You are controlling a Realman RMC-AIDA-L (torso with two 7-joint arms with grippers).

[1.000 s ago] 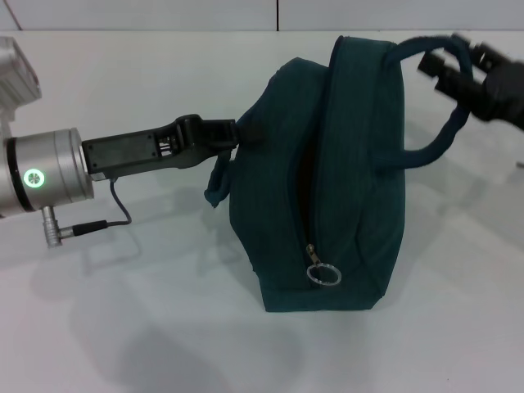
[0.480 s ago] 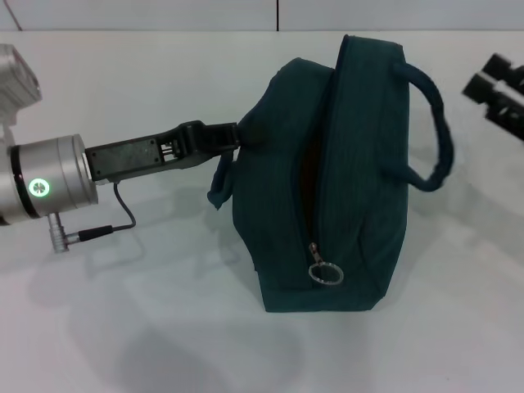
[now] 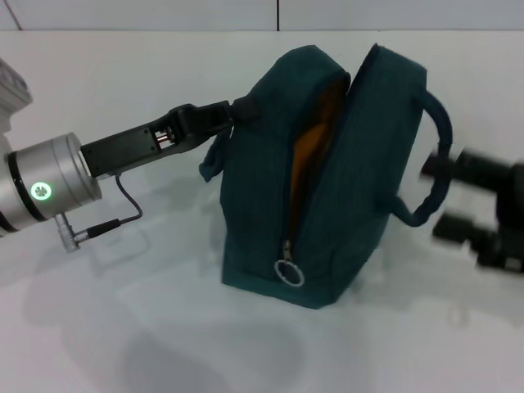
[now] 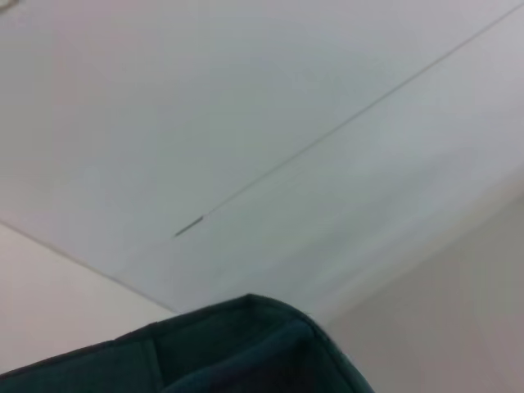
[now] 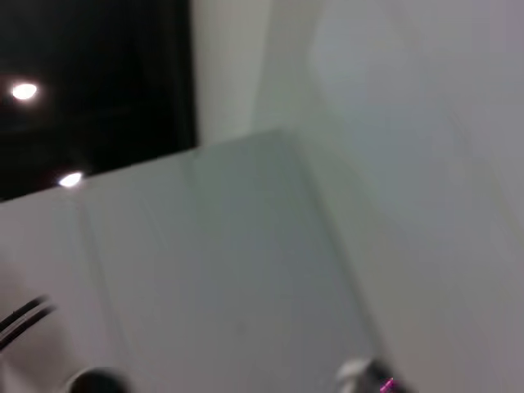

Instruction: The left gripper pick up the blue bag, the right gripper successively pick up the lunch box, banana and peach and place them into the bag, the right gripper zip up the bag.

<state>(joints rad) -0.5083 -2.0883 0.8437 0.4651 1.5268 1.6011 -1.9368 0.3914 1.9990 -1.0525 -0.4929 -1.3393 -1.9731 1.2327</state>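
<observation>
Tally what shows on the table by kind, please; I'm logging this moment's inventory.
Dark teal-blue fabric bags: 1
Loop handles on the bag: 2, one in the left gripper, the other beside the right gripper
Silver ring zipper pulls: 1
Black two-fingered grippers: 2
Loose food items: 0 visible
Total: 6

White tabletop, pale wall with a thin vertical seam, dark window reflecting lamps.

The blue bag stands tilted on the table, zipper open, orange lining showing inside.
</observation>
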